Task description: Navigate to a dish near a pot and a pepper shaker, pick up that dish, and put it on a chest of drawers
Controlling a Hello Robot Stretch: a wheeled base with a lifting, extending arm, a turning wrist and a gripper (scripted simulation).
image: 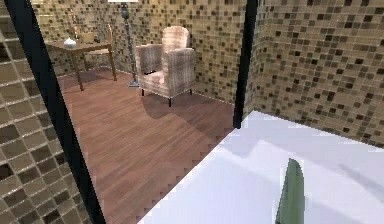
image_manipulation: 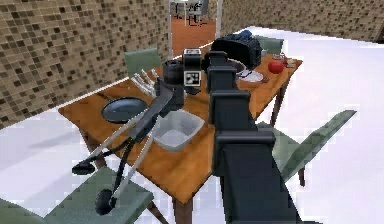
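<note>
A pale square shallow dish (image_manipulation: 178,130) sits on a brown wooden table (image_manipulation: 188,166), a dark round plate (image_manipulation: 122,108) at its ten o'clock. The dark two-fingered gripper (image_manipulation: 93,186) stretches past the dish toward seven o'clock, likely lining up a grasp; it holds nothing.

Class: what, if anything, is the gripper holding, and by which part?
Nothing: the gripper shows near a clear dish on the table.
</note>
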